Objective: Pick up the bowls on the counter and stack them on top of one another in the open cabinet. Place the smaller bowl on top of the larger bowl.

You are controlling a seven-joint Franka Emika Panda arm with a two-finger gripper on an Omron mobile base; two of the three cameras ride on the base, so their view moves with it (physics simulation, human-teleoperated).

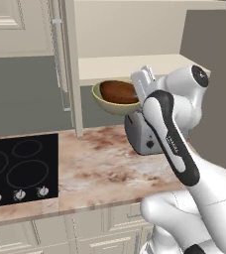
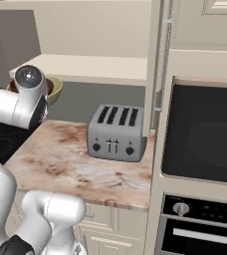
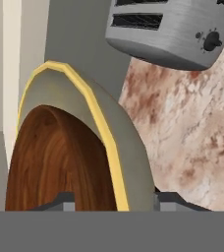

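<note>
In the left base view, the larger bowl (image 1: pixel 106 101) is seen held up in the air, tilted, with the smaller bowl (image 1: pixel 119 92) nested inside it. Both are lifted above the counter (image 1: pixel 100 163) and lie just in front of the lip of the shelf of the open cabinet (image 1: pixel 130 64), at about its level. The gripper (image 1: pixel 141 89) is seen at the bowls' right rim, but its fingertips are hidden by the hand. Open shelf surface is seen behind and to the right of the bowls; the cabinet's tall side panel (image 1: pixel 73 64) stands close on their left. A toaster (image 1: pixel 140 134) sits below and to the right of the bowls, and a black cooktop (image 1: pixel 21 168) lies well to the left.

In the right base view, the arm's wrist covers most of the bowls; a strip of the larger bowl's (image 2: pixel 55 89) rim is seen beside it, under the shelf edge. The toaster's (image 2: pixel 116 132) four slots and front knobs are shown, with bare counter (image 2: pixel 75 169) around it, and a built-in oven (image 2: pixel 205 134) to the right.

In the hand view, the larger bowl's (image 3: pixel 128 147) wall is seen between the two fingertips (image 3: pixel 65 201), so the claw is clamped on that bowl, with the brown bowl (image 3: pixel 55 162) inside.
</note>
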